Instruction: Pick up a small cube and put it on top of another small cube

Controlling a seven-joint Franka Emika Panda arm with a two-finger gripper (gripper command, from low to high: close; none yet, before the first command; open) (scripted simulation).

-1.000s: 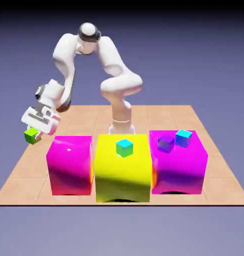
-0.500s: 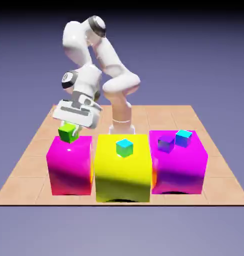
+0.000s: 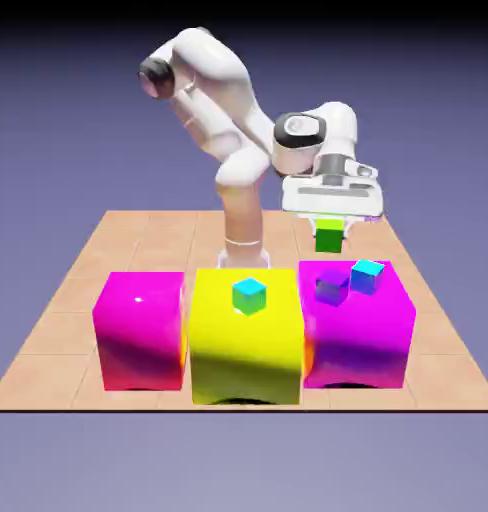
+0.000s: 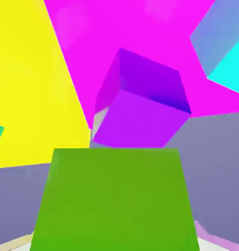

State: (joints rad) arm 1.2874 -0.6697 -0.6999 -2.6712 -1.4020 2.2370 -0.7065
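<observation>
My gripper (image 3: pixel 329 230) is shut on the small green cube (image 3: pixel 329 238), which hangs in the air above the back of the right magenta block (image 3: pixel 373 330). A small purple cube (image 3: pixel 332 286) sits on that block just below and in front of the held cube. In the hand view the green cube (image 4: pixel 114 196) fills the bottom and hides the fingertips, and the purple cube (image 4: pixel 141 105) lies right beyond it.
A small cyan-and-blue cube (image 3: pixel 366 276) stands beside the purple one on the right magenta block. The yellow block (image 3: pixel 246 345) in the middle carries a cyan-topped cube (image 3: pixel 249 295). Another magenta block (image 3: pixel 140 330) stands at the exterior view's left.
The arm has swung from the exterior view's left to its right, carrying the green cube from beside the left magenta block, over it, to above the right magenta block.
</observation>
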